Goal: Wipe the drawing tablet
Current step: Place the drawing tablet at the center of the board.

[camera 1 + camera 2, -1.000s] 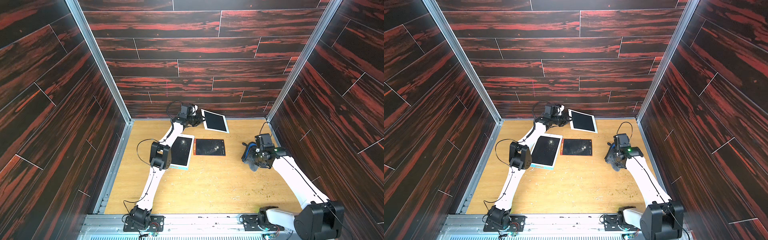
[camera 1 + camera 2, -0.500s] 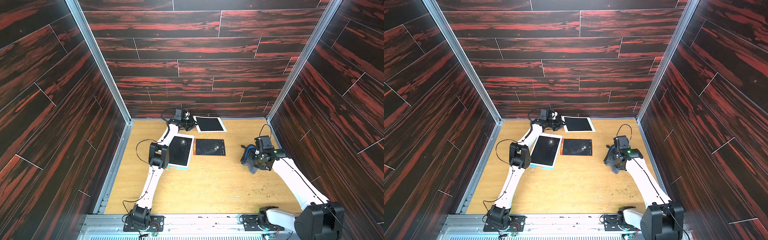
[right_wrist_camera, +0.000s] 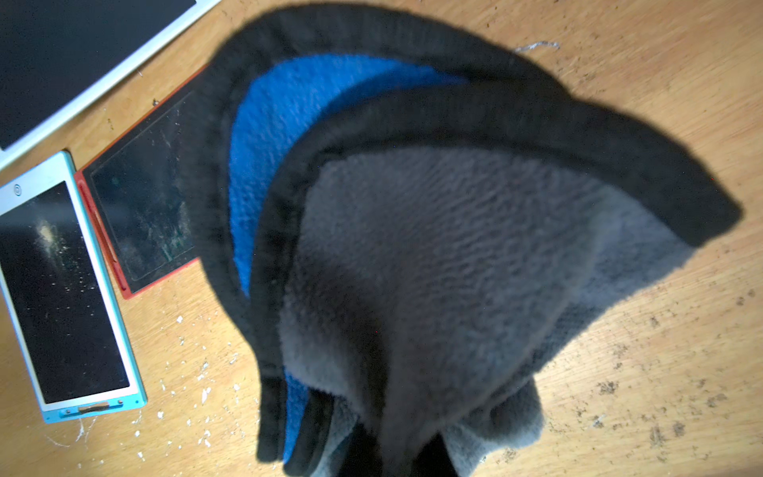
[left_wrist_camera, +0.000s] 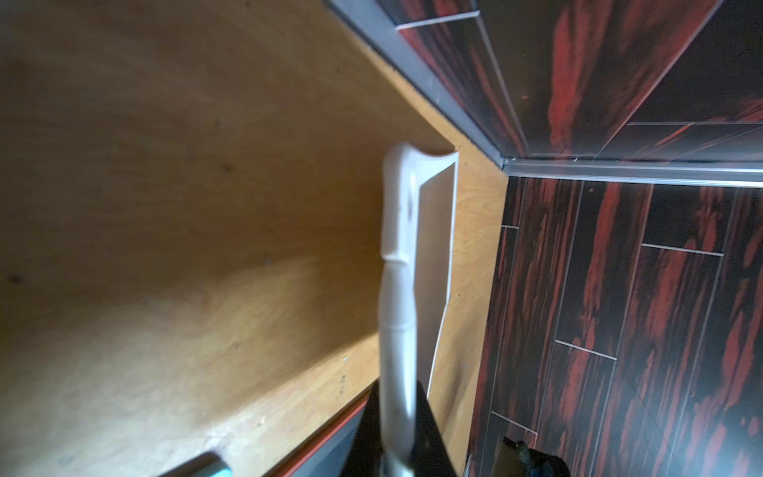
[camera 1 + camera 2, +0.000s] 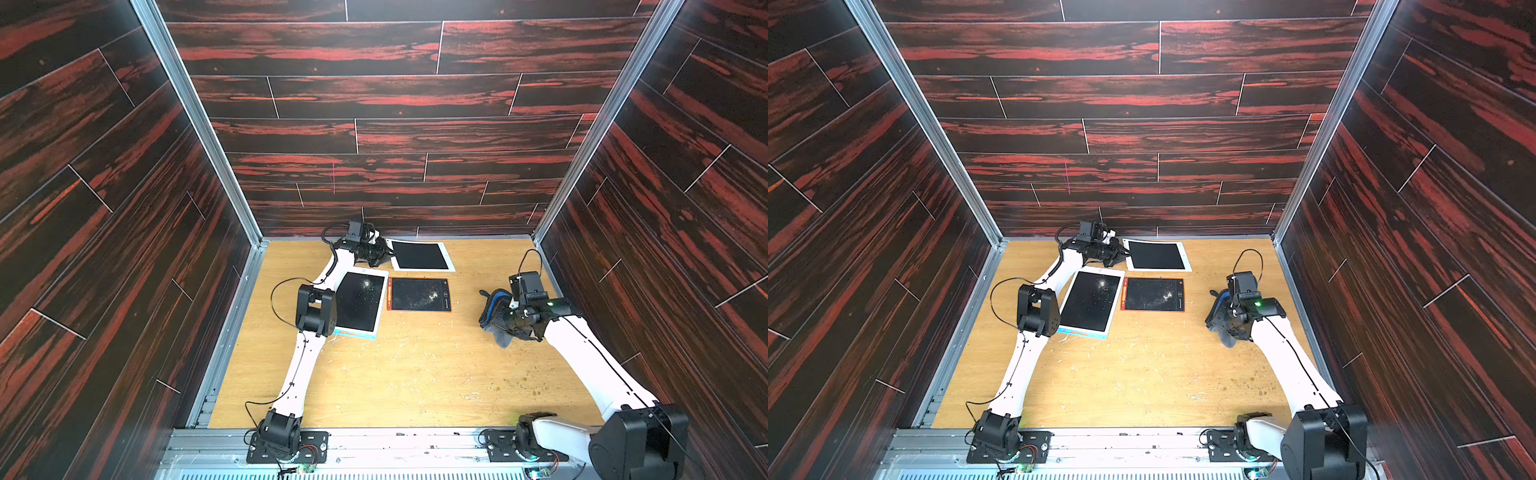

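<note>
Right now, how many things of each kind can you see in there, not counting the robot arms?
Tablets: 3 (white tablet, blue tablet, red tablet)
Cloths: 1 (cloth)
Total: 4

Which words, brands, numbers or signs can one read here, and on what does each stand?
No word or number is legible anywhere.
Orange tablet: small white print beside the screen, too small to read.
Light blue tablet: one round button sign, blurred, no letters.
White tablet: no text visible.
</note>
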Robot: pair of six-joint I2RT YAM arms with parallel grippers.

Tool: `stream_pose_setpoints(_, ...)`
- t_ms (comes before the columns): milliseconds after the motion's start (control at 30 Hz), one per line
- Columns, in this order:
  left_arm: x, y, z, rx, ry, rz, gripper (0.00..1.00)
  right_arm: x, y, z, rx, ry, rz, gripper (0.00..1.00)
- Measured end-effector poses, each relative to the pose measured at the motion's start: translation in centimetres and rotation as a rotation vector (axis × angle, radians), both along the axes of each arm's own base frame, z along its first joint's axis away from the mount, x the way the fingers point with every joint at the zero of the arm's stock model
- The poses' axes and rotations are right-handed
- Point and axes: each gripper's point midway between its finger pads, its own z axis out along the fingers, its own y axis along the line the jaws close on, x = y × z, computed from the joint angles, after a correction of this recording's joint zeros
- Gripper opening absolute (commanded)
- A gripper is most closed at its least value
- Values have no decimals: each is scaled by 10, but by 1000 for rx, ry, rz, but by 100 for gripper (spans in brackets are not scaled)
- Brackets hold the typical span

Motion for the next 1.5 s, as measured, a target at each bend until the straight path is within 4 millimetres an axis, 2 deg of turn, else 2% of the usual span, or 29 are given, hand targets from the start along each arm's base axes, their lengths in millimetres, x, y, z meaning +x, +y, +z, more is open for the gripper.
stream_pose_setpoints(367, -20, 1, -14, 101, -11, -76, 0, -1, 1, -2, 9, 6, 1, 0)
stream_pose_setpoints(533, -19, 5, -2, 150, -60, -85, 0, -2, 1, -2, 9, 9, 2, 0)
stream_pose_setpoints(600, -16, 6, 9, 161, -89, -79, 9, -3, 1, -1, 8, 8, 2, 0)
stream_pose_setpoints(700, -11, 2, 23, 161, -135, -73, 13, -4, 1, 1, 10, 4, 1, 0)
stream_pose_setpoints(733, -9, 2, 25, 161, -146, -68, 20, -5, 1, 1, 10, 4, 2, 0)
stream_pose_setpoints(767, -6, 2, 23, 167, -155, -61, 31, -5, 1, 1, 10, 5, 2, 0)
stream_pose_setpoints(800, -2, 4, 18, 183, -163, -43, 37, -5, 1, 1, 10, 6, 2, 0)
stream_pose_setpoints(867, 5, 9, 5, 205, -158, -14, 43, -5, 1, 1, 10, 6, 2, 0)
stream_pose_setpoints(933, 10, 15, -13, 222, -141, 8, 55, -5, 1, 1, 13, 7, 3, 0)
stream_pose_setpoints(1000, 14, 17, -26, 229, -138, 21, 63, -5, 3, 1, 19, 7, 5, 0)
stream_pose_setpoints(1067, 20, 17, -27, 216, -156, 33, 73, -6, 4, 1, 28, 8, 8, 0)
stream_pose_setpoints(1100, 23, 19, -25, 218, -170, 37, 81, -6, 4, 1, 31, 9, 10, 0)
stream_pose_setpoints(1133, 25, 19, -23, 213, -182, 40, 97, -6, 5, 1, 35, 9, 11, 0)
stream_pose_setpoints(1167, 27, 20, -21, 213, -195, 44, 100, -6, 6, 1, 38, 10, 13, 0)
stream_pose_setpoints(1333, 29, 24, -15, 241, -218, 56, 100, -6, 9, -1, 52, 12, 20, 0)
stream_pose_setpoints(1400, 23, 28, -16, 274, -205, 55, 100, -4, 9, -3, 53, 17, 22, 0)
stream_pose_setpoints(1500, 1, 31, -19, 343, -157, 30, 100, -1, 10, -11, 45, 39, 27, 0)
